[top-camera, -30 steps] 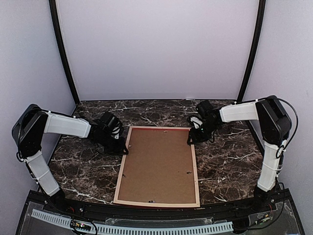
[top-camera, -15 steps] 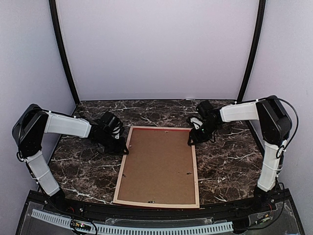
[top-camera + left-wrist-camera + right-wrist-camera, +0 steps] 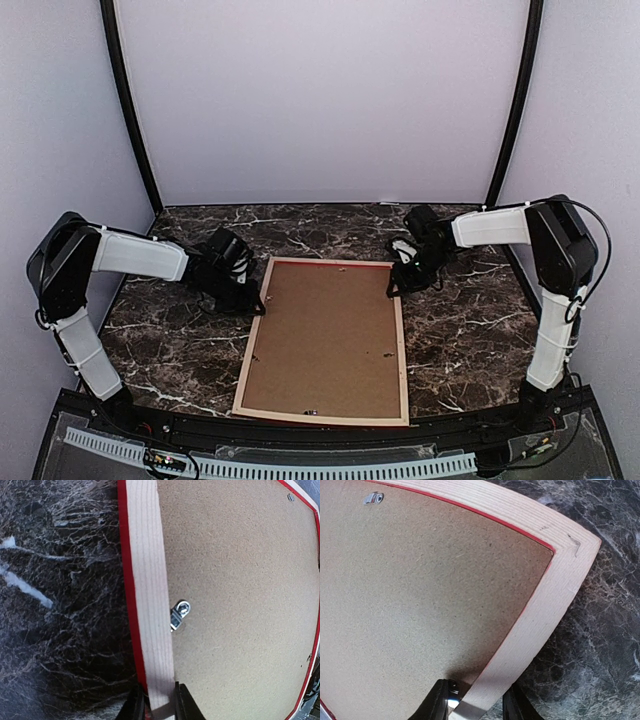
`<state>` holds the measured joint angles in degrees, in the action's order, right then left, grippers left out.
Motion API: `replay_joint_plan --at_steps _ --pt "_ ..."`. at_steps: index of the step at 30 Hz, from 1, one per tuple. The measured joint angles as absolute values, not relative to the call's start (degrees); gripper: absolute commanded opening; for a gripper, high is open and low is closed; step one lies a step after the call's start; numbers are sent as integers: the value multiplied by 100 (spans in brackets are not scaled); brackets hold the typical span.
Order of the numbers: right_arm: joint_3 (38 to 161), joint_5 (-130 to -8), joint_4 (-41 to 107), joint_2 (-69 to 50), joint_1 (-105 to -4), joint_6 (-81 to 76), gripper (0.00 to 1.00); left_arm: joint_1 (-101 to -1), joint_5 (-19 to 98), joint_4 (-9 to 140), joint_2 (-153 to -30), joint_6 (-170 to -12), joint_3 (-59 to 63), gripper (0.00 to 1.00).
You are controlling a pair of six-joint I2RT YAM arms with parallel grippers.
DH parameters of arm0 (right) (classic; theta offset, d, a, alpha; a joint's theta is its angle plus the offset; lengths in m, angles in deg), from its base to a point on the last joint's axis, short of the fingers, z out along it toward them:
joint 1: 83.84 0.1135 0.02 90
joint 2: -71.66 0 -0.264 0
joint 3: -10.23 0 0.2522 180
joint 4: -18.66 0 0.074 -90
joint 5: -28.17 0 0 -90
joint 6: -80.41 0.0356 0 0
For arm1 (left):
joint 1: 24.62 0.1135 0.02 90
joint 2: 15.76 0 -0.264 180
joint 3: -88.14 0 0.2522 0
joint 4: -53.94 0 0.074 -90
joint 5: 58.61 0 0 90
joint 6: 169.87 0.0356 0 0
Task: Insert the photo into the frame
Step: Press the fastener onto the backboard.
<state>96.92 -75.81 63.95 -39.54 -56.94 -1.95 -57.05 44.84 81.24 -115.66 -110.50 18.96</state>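
Observation:
The frame [image 3: 250,352] lies face down in the middle of the table, pale wood rails up with a thin red edge showing. A plain brown backing board [image 3: 325,340] fills it. The photo is hidden. My left gripper [image 3: 258,305] is shut on the frame's left rail [image 3: 147,605] near its far corner, a finger on each side [image 3: 159,705]. My right gripper [image 3: 393,288] straddles the right rail [image 3: 545,610] near the far right corner. Its fingers [image 3: 477,705] stand close on both sides, with a slim gap at the inner finger [image 3: 437,702].
A small metal turn clip [image 3: 180,614] sits on the backing board beside the left rail; another clip [image 3: 373,498] is by the far rail. Dark marble tabletop [image 3: 470,330] surrounds the frame. Grey walls close in at the back and sides.
My left gripper has edged slightly right along with the frame's left rail. The right jaws opened a little, then narrowed around the right rail. The frame has barely shifted.

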Motion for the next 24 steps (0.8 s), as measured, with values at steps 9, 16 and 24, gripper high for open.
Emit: replay_joint_plan --at_steps 9,16,24 --pt "9670 -7637 6515 -3934 -5712 -429 43 -5715 4491 8102 -11577 -11031 1896 10" --pt "9670 -7624 6642 -3912 -5712 -536 47 -5715 4504 8102 -11583 -11011 1890 10" --pt "9672 -7552 6823 -3880 -5701 -617 40 -5722 4509 8089 -11588 -11007 1888 10"
